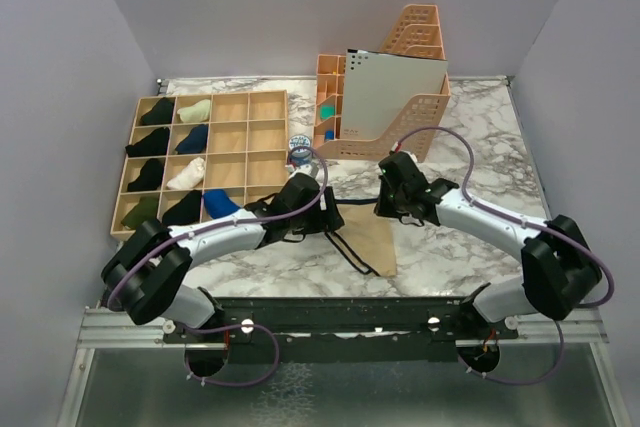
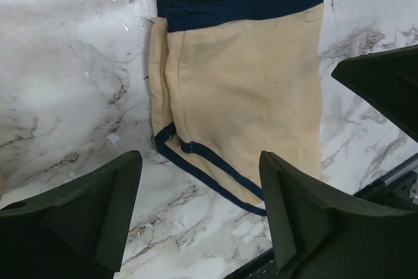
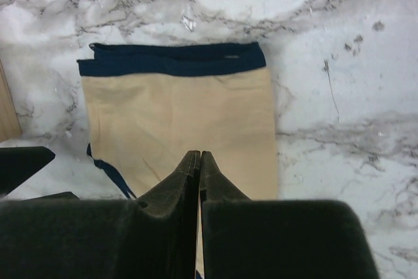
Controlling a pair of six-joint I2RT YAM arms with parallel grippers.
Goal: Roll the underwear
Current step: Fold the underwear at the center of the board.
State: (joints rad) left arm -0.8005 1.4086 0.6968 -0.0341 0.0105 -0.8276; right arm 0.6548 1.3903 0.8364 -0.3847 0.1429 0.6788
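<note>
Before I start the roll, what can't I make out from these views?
Top view: underwear partly covered by both arms.
Right wrist: right gripper hides the hem; pinch unclear.
Left wrist: left gripper covers one lower corner.
Top view: small object beside the wooden tray, too small to identify.
</note>
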